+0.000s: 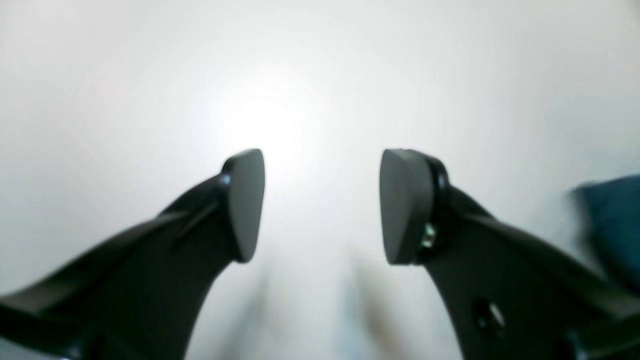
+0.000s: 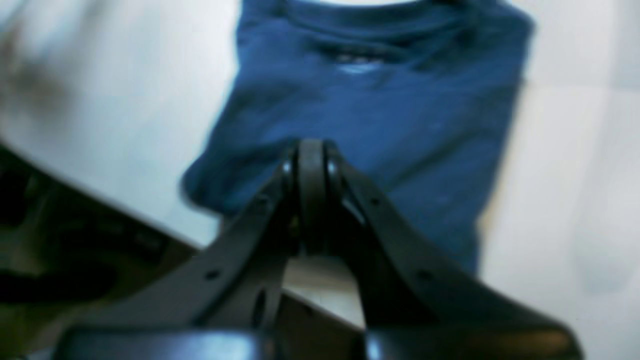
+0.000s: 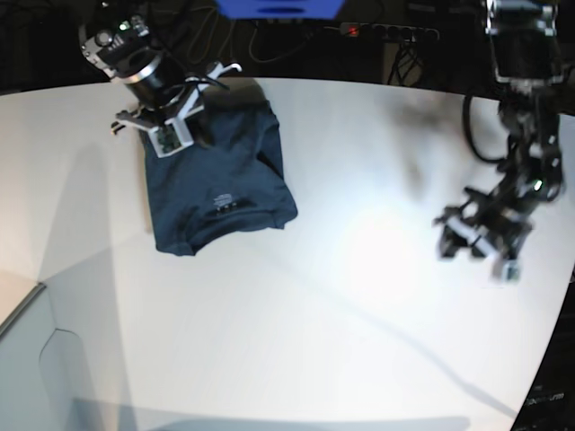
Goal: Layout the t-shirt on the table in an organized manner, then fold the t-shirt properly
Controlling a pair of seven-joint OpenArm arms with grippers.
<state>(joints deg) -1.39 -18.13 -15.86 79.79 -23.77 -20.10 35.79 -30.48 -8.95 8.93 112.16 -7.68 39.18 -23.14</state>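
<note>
Toward the far left of the surface (image 3: 359,296), your t-shirt (image 3: 216,193) lies folded compact. Your right claw (image 2: 311,165) is pinched closed, empty, at its edge; your left claw (image 1: 320,205) gapes empty, well apart. Folding looks nearly finished; next, check neatness.

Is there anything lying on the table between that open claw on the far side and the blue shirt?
Nothing visible does. In the base view only bare white table lies between the open left gripper and the t-shirt, crossed by shadows. The shut right gripper is already over the shirt's far end.
</note>
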